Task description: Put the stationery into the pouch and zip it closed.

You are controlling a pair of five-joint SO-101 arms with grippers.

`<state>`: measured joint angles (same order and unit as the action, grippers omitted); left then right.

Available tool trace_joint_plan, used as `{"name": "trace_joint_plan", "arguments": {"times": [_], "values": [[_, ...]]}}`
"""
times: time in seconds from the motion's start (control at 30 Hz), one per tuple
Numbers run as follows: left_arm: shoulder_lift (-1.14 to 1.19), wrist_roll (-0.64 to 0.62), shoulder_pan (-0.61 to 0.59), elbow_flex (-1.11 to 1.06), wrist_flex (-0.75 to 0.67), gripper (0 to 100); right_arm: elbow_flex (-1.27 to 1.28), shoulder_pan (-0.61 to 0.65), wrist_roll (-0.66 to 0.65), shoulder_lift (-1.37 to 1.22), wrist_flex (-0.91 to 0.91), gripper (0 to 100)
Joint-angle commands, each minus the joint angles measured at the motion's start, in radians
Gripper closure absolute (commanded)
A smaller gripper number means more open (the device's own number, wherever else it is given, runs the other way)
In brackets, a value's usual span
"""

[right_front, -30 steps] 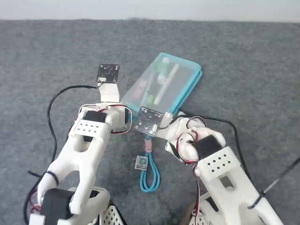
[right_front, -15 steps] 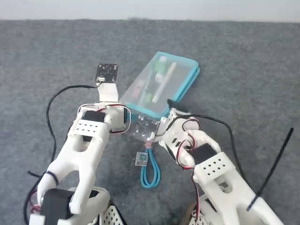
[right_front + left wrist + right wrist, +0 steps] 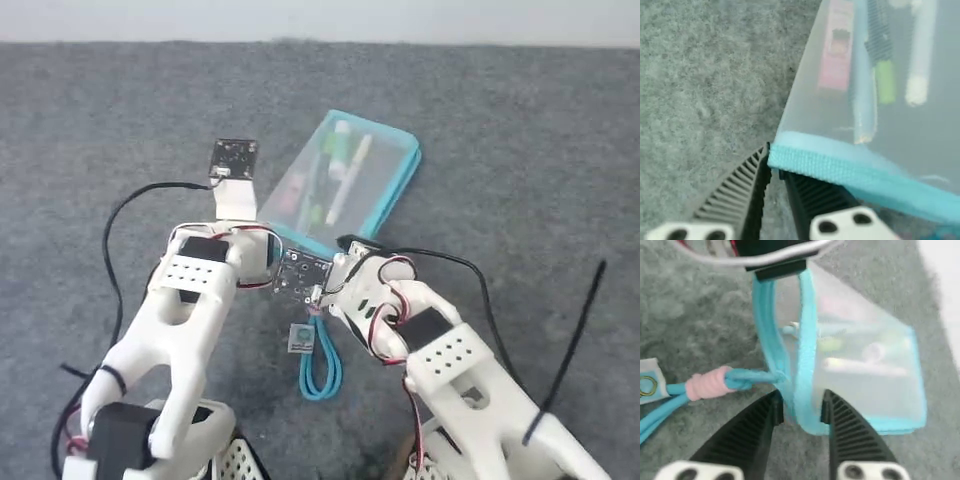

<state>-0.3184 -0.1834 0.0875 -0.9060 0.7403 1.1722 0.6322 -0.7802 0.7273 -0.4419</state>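
The pouch [image 3: 342,188] lies slantwise on the grey worktop [image 3: 520,130] just ahead of both arms. It is see-through with a teal border, and the stationery [image 3: 874,65] is already inside: pens and a pink piece lie lengthwise behind the clear wall. The loading therefore looks done, and the step in hand is the zipping.

The left gripper [image 3: 774,166] sits at the pouch's near corner, its fingers drawn together on the teal band to anchor that end. The right gripper [image 3: 801,409] sits at the same near end. Its fingers stand a band's width apart, pressed on either side of the teal edge, just beside where the cord [image 3: 747,379] with its pink bead [image 3: 705,386] joins the zip. The cord trails back toward the arms as a loop on the worktop, with a small tag [image 3: 301,339] beside it.

The next move probably calls for a firm hold on the slider or its cord, not on the fabric. The pull should then run straight along the zip while the left gripper holds the corner down so the pouch does not slide.

The slider itself is hard to make out. From the right wrist view the two teal strips seem to stand apart, so the mouth may be open there, but I cannot be sure. In the high view the right arm's wrist covers the near end of the pouch.
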Motion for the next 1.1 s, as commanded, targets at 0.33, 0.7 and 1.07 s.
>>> {"name": "trace_joint_plan", "arguments": {"times": [0.33, 0.7, 1.07], "values": [[-0.032, 0.064, 0.046, 0.047, 0.014, 99, -0.02, -0.091, 0.021, -0.183, 0.217, 97.2], [-0.031, 0.064, 0.038, 0.056, 0.02, 99, -0.015, -0.044, -0.094, 0.016, -0.257, 89.9], [-0.032, 0.066, 0.046, 0.054, 0.026, 99, -0.015, 0.008, 0.066, 0.302, -0.282, 99.1]]}}
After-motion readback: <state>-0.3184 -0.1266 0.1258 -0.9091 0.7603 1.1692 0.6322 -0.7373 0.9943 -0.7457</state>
